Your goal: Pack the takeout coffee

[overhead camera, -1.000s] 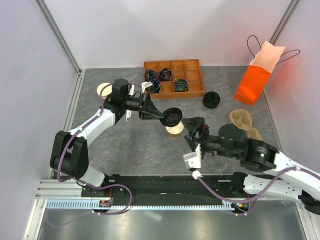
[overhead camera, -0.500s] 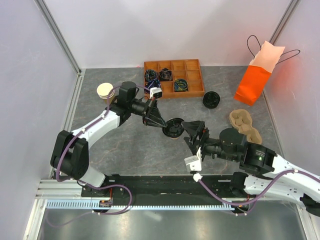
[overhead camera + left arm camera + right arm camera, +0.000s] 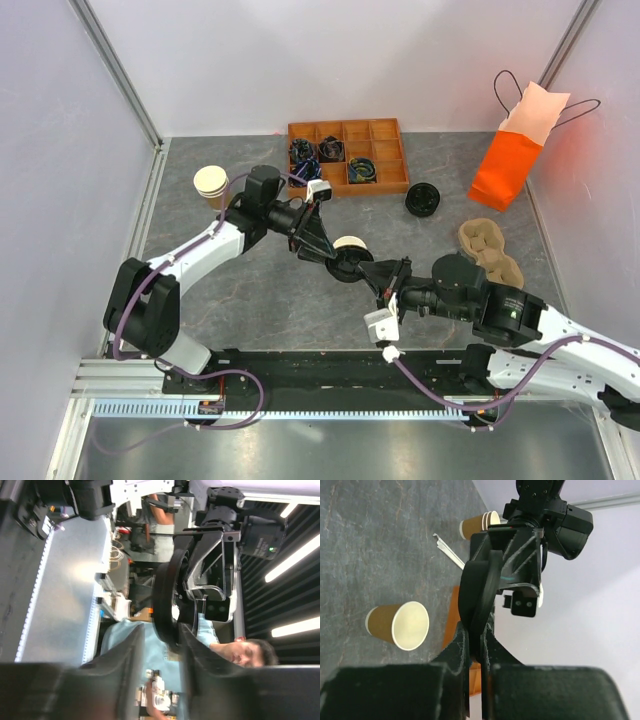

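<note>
Black lid (image 3: 479, 587) held on edge in the air, on the near side of the wooden tray (image 3: 385, 152).
My right gripper (image 3: 476, 630) is clamped on the lid's right rim. My left gripper (image 3: 333, 254) straddles its left rim, but I cannot tell whether it is pinching or loose. Just beyond the lid, towards the tray, the takeout coffee cup (image 3: 350, 243) stands open on the table (image 3: 270, 290).
</note>
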Tool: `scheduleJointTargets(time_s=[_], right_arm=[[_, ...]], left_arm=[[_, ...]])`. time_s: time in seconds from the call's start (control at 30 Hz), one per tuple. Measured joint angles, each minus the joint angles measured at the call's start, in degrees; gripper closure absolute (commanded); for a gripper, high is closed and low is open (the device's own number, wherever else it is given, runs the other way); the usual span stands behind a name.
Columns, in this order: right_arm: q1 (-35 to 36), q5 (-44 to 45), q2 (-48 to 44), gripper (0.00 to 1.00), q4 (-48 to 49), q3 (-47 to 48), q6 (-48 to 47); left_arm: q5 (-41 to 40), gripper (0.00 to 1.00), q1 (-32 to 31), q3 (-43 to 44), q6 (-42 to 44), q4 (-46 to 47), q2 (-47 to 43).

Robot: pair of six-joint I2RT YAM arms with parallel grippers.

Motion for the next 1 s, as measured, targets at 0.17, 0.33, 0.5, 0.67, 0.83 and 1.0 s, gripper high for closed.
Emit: scheduleJointTargets(time_s=[0.17,0.33,0.5,0.67,0.83,1.0], right_arm=[[0.0,1.1,3.3,1.0,-1.1,4.3,8.9],[-0.9,2.4,6.9,1.0,-2.2,10.8,26.6],[-6.8,-1.7,9.2,1.0,-3.4,12.5,45.5],[-22.3,-15.3,15.5,1.0,-4.6,15.9,63.7],[-34.7,-37.2,26.3,1.0,-1.7,19.3,82.4],[-38.4,-51.5,33.2,1.0,6.2,17.6,98.4]], left_arm=[[-2.3,0.0,5.0,0.9,4.9,-3.8,-0.8],[-12.1,0.0,21.7,8.2,12.0,-9.0,-3.6],[-24.4,0.0,29.3,23.4,29.3,-18.6,-8.2],[-32.0,0.0,27.6,26.0,48.6,-24.6,-20.0],[-35.5,0.12,21.8,25.1,64.3,-28.9,-25.3],[-42.7,0.38,4.9,14.7,75.8,-32.2,-27.6]])
